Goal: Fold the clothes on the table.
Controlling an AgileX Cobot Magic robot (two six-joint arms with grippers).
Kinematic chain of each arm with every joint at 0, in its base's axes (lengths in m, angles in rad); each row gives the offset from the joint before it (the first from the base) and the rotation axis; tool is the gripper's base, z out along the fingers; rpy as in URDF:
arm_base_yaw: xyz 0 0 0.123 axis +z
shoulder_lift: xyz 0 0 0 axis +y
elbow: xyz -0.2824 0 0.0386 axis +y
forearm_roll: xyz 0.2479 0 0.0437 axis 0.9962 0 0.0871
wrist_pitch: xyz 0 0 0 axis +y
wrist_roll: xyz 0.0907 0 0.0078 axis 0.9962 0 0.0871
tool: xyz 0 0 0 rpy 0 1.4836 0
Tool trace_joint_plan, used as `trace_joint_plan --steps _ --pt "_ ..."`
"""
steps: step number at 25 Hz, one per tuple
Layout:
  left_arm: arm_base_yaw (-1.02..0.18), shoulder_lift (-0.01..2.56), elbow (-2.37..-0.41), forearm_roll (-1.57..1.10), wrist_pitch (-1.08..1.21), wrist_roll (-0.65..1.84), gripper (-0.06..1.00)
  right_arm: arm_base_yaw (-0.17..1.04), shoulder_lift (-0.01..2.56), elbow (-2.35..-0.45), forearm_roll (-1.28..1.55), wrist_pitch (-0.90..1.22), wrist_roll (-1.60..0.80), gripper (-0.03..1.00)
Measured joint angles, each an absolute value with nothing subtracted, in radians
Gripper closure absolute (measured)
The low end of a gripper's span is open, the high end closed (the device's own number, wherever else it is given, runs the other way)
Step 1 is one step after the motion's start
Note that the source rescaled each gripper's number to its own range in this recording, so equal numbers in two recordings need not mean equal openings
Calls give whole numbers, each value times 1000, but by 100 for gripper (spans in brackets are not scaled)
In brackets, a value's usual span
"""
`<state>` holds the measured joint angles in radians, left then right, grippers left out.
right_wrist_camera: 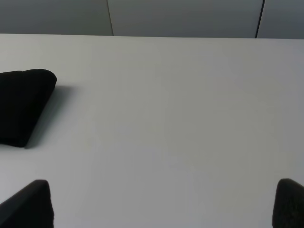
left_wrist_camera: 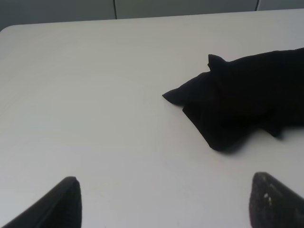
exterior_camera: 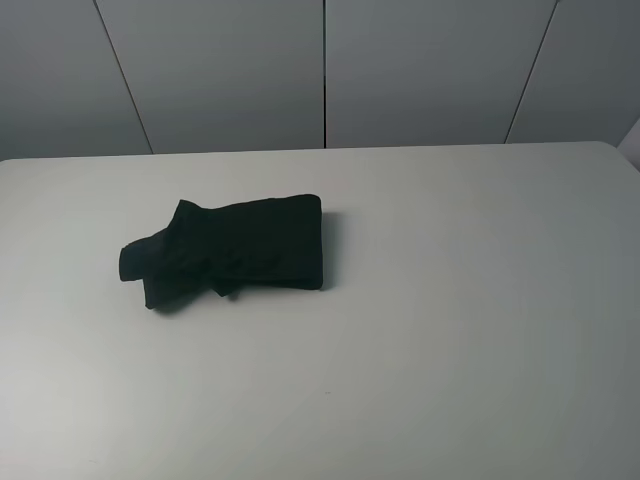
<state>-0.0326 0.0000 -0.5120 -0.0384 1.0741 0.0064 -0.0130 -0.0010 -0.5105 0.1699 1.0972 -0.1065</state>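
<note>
The clothes (exterior_camera: 235, 250) are a black shirt folded into a compact bundle, lying left of centre on the white table (exterior_camera: 450, 300). A sleeve end sticks out at its left. No print shows. Neither arm appears in the exterior high view. The left wrist view shows the bundle (left_wrist_camera: 237, 107) ahead of my left gripper (left_wrist_camera: 166, 202), whose two dark fingertips stand wide apart with bare table between them. From the right wrist camera, one folded edge of the clothes (right_wrist_camera: 21, 104) shows off to the side, and my right gripper (right_wrist_camera: 164, 204) is open over bare tabletop.
A grey panelled wall (exterior_camera: 320, 70) rises behind the table's far edge. The table's rounded far corner (exterior_camera: 615, 150) is at the right. White tabletop surrounds the bundle on every side.
</note>
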Motion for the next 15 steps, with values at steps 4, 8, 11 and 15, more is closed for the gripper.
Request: trace_joint_plan --steps 4,8,11,15 --pt "-33 0 -512 -38 1076 6 2 -13 -1 -509 170 1097 -106 -2" --pt "-33 0 -512 -38 1076 6 2 -13 -1 -509 170 1097 -105 -2" --pt "-33 0 -512 -38 1078 6 2 -13 -1 -509 170 1097 -105 -2" --pt "-33 0 -512 -38 1078 6 2 -13 -1 -509 170 1097 -105 -2"
